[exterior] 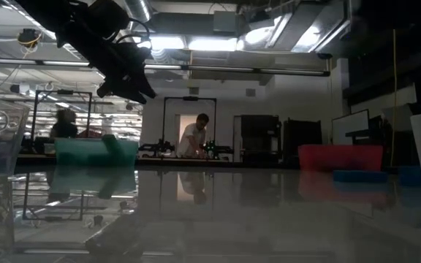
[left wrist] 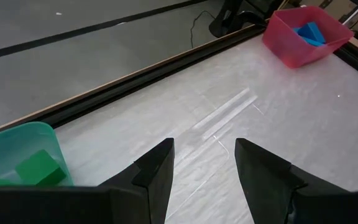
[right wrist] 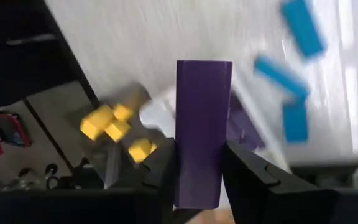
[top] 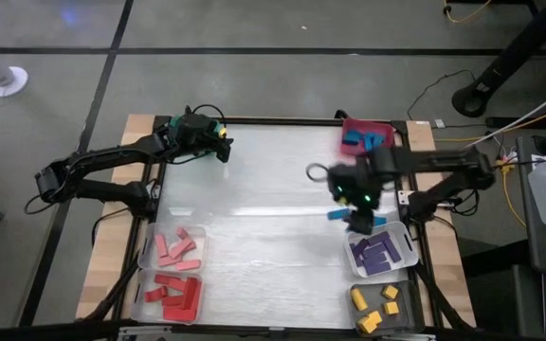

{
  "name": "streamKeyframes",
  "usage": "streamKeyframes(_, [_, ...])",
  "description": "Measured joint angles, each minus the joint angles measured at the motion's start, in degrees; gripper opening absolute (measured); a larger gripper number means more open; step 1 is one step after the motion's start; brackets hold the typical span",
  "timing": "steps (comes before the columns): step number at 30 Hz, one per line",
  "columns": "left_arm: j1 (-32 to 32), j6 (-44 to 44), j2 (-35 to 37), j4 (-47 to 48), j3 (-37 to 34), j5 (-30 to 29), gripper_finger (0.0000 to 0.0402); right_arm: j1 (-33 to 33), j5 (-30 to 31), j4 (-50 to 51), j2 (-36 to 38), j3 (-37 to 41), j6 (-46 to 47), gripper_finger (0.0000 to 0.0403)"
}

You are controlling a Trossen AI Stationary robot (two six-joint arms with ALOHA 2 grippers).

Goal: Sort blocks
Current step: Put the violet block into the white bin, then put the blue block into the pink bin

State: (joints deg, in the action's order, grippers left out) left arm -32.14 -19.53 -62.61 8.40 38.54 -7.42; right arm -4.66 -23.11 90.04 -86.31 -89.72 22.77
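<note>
The right claw [right wrist: 199,171] is clamped on a purple block [right wrist: 202,130], which stands up between its two fingers. It hangs high above the clear tray [top: 404,254] of purple blocks near the table's front right corner. A few blue blocks [top: 336,216] lie loose on the table beside it, and yellow blocks [top: 375,307] fill the tray nearest the front edge. Farther back, the left claw [left wrist: 204,168] hangs open and empty by the green tub [left wrist: 17,149]. No writing is readable anywhere.

Purple block [right wrist: 202,130], blue blocks [right wrist: 283,74], yellow blocks [right wrist: 114,127], pink bin [left wrist: 303,34], green bin [left wrist: 17,152].
</note>
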Motion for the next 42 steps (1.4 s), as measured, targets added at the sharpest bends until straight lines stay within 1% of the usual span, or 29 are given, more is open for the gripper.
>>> streamKeyframes(3, [-0.02, -0.02, -0.02, -0.02, 0.00, -0.01, 0.0159, -4.41, 0.07, -0.69, 3.89, 7.05, 6.42, 0.0110])
streamKeyframes(6, [0.00, -0.02, -0.02, -0.02, 0.00, 0.00, 0.0159, -8.86, 0.04, -0.95, 5.74, 12.23, 9.99, 0.0111])
streamKeyframes(11, [-0.04, -0.02, -0.02, -0.02, 0.00, -0.02, 0.0159, -14.82, 0.46, -2.05, 5.73, 18.78, 10.31, 0.0111])
streamKeyframes(14, [-0.04, -0.02, -0.02, -0.02, 0.00, -0.02, 0.0159, -17.14, 1.59, -2.30, 5.41, 22.43, 10.54, 0.0112])
streamKeyframes(16, [-0.04, -0.02, -0.02, -0.02, 0.00, -0.02, 0.0159, -17.84, 1.11, -2.35, 5.45, 24.51, 12.01, 0.0119])
streamKeyframes(18, [-0.04, -0.02, -0.02, -0.02, 0.00, -0.02, 0.0159, -17.90, 0.55, -2.34, 5.43, 26.17, 13.90, 0.0134])
streamKeyframes(21, [-0.04, -0.02, -0.02, -0.02, 0.00, -0.02, 0.0159, -17.86, -0.47, -2.30, 5.45, 27.54, 14.51, 0.0167])
streamKeyframes(24, [-0.04, -0.04, -0.02, -0.02, 0.00, -0.02, 0.0159, -17.82, -0.44, -2.44, 5.43, 27.87, 14.51, 0.0200])
streamKeyframes(27, [-0.02, -0.86, -0.02, -0.02, 0.00, -0.02, 0.0159, -17.82, -0.86, -2.47, 5.44, 27.87, 14.47, 0.0222])
streamKeyframes(30, [-0.02, -2.33, -0.02, -0.02, -0.02, -0.02, 0.0159, -17.82, -1.91, -2.52, 5.44, 27.87, 14.46, 0.0230])
streamKeyframes(35, [-0.02, -3.01, -0.02, -0.02, -0.02, -0.02, 0.0159, -16.24, -1.37, -4.03, 5.43, 27.87, 14.27, 0.0232])
streamKeyframes(39, [0.85, -2.50, -0.07, -1.25, -0.04, 0.03, 0.0159, -11.98, 0.90, -8.89, 5.44, 27.87, 13.86, 0.0232])
streamKeyframes(42, [2.69, 1.65, 0.01, -5.81, -0.07, 3.71, 0.0159, -8.09, 1.13, -13.35, 5.43, 27.87, 11.59, 0.0232])
